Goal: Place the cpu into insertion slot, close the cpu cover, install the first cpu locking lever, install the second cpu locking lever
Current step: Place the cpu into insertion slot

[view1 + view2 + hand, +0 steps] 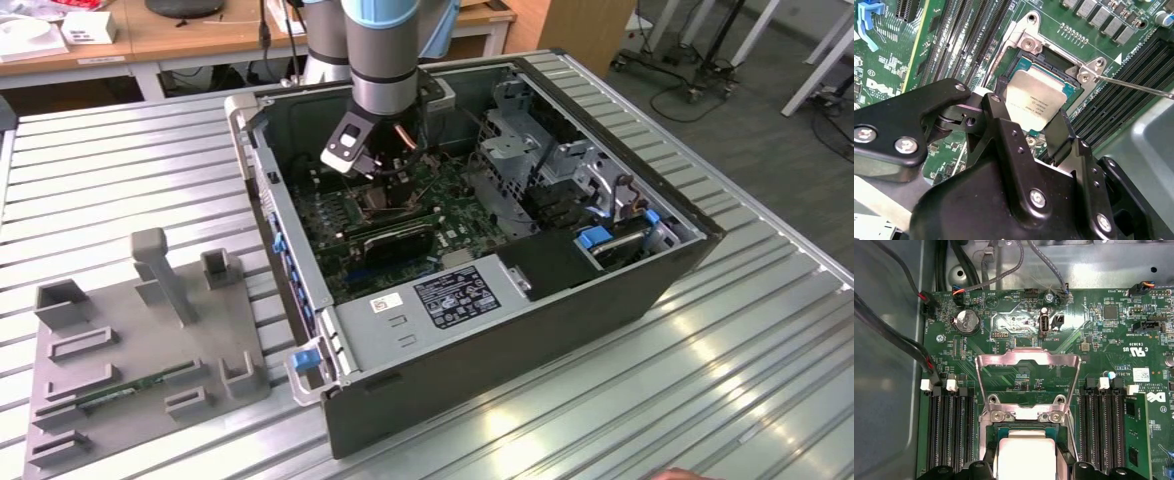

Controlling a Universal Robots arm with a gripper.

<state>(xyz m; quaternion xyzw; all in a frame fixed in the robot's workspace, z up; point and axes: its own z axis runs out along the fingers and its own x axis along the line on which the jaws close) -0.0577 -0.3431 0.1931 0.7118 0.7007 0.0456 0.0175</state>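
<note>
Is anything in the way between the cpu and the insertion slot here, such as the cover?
Nothing visible. The hand holds the cpu right over the insertion slot, and the cpu cover is folded back off the socket, leaving it open.

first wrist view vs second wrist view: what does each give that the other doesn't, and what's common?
First wrist view: the cpu cover as a whole frame, standing open beyond the socket, plus a coin battery and cables along the case wall.
Second wrist view: the claw, its black fingers against opposite edges of the cpu.
Both: the cpu over the insertion slot, with memory slots on either side.
</note>
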